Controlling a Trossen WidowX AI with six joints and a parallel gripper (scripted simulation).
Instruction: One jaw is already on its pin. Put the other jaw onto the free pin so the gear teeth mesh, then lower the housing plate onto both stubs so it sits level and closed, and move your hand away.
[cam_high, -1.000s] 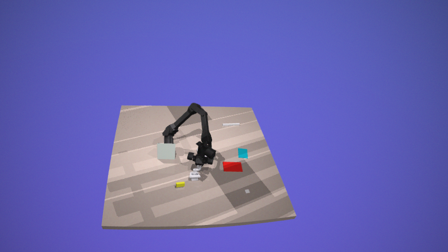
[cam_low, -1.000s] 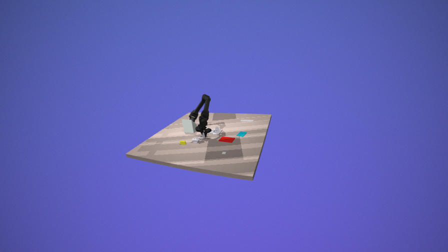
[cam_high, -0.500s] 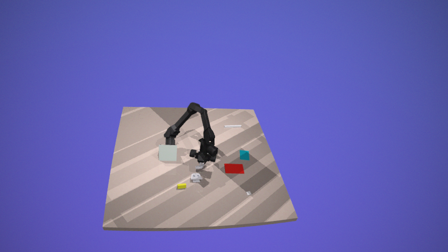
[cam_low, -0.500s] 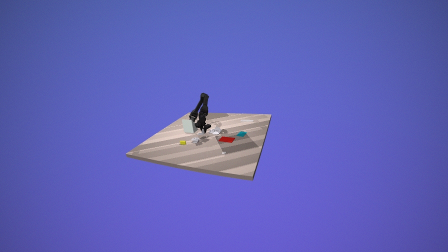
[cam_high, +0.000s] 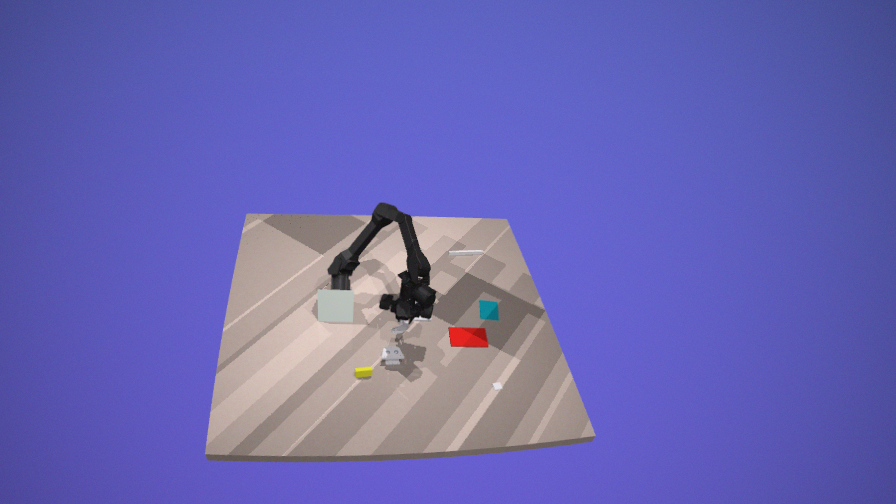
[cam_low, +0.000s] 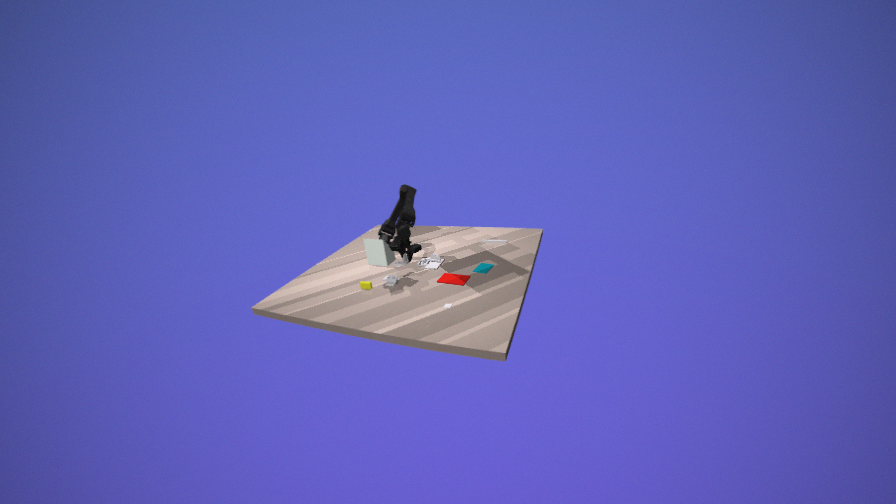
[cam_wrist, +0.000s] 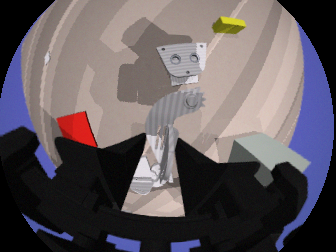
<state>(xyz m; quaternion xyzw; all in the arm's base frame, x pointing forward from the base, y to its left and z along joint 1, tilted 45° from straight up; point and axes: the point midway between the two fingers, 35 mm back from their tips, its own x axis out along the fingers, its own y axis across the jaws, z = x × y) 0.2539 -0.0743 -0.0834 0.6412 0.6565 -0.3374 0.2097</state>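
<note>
My gripper is shut on a grey curved jaw and holds it above the table. The jaw's toothed, round-holed end points toward the housing plate in the wrist view. That grey plate has two large holes and lies apart from the base, with a white part under one edge. The white base shows below the fingers in the wrist view and right of the gripper in the exterior view. The arm mostly hides it in the top view. I cannot make out its pins or mounted jaw clearly.
A pale green block stands left of the gripper in the top view. A yellow block is near the plate. Red and teal pieces, a white bar and a white square lie right.
</note>
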